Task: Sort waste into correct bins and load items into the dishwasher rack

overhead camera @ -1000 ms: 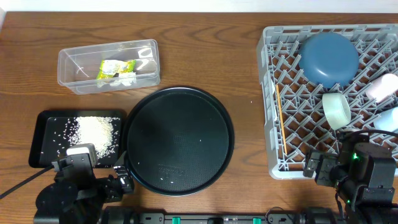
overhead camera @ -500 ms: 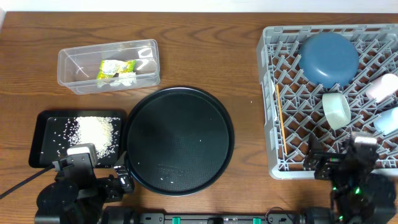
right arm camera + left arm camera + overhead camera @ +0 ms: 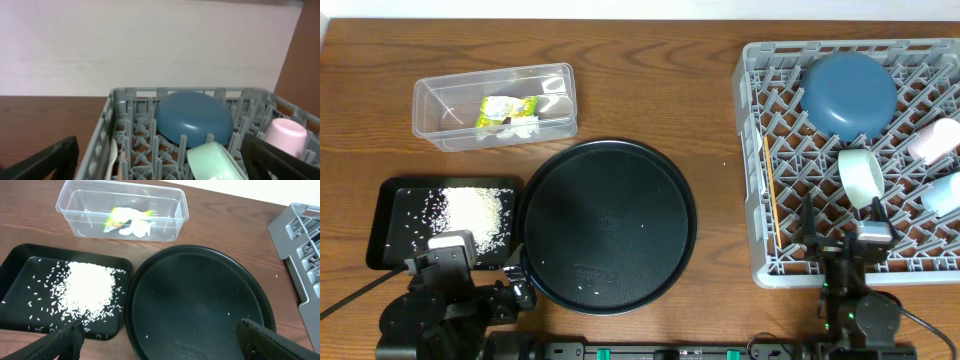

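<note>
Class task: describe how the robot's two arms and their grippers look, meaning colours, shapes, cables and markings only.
Both arms are matte black with chunky rounded housings. The left arm carries a pale grey block; a black cable trails from it. The right arm has a similar pale block and a thin dark cable. The fingers are black and tapered. No legible markings.

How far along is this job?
Done: rice in the black tray, wrapper in the tub; blue bowl, mint bowl, pink cup, pale blue cup, chopstick and white utensil sit in the rack. In hand: nothing; left gripper and right gripper show open jaws. Remaining: a few grains on the round tray.
</note>
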`<state>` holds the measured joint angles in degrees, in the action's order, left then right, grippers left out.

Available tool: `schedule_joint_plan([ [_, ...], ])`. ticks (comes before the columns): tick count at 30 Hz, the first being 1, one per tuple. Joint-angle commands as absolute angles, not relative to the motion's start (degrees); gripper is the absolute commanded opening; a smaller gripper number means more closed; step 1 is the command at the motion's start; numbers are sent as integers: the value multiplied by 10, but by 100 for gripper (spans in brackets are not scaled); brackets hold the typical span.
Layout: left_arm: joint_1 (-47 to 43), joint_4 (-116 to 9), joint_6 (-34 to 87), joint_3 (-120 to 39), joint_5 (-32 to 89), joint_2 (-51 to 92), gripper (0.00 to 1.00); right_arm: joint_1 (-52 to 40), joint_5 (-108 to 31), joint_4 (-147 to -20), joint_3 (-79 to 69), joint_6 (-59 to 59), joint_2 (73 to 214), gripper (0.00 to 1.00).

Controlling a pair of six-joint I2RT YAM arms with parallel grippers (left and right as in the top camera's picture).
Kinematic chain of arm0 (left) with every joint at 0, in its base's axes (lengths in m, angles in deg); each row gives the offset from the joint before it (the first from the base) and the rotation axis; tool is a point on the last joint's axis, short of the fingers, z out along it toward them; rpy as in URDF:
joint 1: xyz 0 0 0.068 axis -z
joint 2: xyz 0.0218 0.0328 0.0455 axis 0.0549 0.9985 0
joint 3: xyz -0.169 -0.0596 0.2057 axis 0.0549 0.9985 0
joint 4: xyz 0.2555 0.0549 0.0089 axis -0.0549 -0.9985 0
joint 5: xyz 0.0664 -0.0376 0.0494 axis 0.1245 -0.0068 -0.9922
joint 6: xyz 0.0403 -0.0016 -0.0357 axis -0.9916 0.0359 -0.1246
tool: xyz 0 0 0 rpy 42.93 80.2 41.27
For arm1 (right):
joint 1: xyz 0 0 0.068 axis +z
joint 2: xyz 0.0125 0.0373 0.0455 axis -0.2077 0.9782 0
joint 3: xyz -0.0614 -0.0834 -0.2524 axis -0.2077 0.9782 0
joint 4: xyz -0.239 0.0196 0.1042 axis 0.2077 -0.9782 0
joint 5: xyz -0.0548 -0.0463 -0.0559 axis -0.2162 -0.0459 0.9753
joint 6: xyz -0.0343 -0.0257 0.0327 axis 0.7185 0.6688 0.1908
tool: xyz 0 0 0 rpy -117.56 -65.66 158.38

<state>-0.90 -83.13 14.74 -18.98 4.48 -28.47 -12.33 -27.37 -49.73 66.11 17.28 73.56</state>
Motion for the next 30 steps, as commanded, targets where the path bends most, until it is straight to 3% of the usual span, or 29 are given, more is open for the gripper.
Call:
schedule_joint_plan([
  [1,-12,-831,155,-189,38,-285,98,-121,-295,-521,685,206,732,99],
  [30,-12,-832,155,-189,38,-285,98,-120,-308,-552,686,205,733,99],
])
